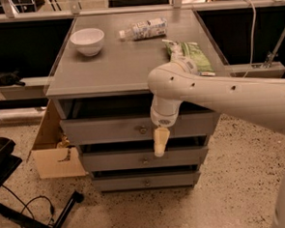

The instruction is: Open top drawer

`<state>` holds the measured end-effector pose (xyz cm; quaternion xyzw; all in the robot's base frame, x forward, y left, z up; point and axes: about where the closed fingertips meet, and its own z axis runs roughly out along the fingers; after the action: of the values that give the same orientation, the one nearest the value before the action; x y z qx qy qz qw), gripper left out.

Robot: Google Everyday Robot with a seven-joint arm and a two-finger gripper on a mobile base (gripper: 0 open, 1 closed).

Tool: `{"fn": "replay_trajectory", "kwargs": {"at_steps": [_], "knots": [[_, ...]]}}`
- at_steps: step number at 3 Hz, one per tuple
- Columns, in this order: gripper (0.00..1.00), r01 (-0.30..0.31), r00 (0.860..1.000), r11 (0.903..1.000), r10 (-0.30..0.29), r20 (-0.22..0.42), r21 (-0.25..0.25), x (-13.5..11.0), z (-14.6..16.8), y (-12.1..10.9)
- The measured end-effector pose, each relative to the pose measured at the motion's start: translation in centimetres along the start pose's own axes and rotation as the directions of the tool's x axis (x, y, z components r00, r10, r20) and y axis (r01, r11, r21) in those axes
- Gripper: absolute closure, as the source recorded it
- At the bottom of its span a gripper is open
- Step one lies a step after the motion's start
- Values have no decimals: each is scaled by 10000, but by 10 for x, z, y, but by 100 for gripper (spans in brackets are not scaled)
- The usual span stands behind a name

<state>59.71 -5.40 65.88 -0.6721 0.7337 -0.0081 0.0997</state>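
The top drawer (102, 130) is the widest grey front of the three, just under the grey cabinet top (120, 69), with a dark gap above it. Its small round metal knob (142, 130) sits at centre. My gripper (160, 143), cream-coloured, hangs from the white arm (214, 94) in front of the drawers. It is just right of the knob and slightly below it, over the lower edge of the top drawer front. Two narrower grey drawers (135, 161) lie below.
On the cabinet top stand a white bowl (87, 41), a lying plastic bottle (144, 28) and a green packet (190, 57). An open cardboard box (53, 150) leans at the cabinet's left. A black stand with cables (27, 215) lies on the speckled floor at lower left.
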Motion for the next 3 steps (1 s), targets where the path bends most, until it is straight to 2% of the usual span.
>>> {"fn": "replay_trajectory", "kwargs": {"at_steps": [1, 2, 3], "knots": [[0, 24, 9999, 10000, -25, 111, 35, -8, 5, -13], [19, -291, 9991, 9990, 302, 301, -333, -4, 24, -15], [50, -615, 9977, 9955, 634, 232, -721, 13, 36, -7]]}}
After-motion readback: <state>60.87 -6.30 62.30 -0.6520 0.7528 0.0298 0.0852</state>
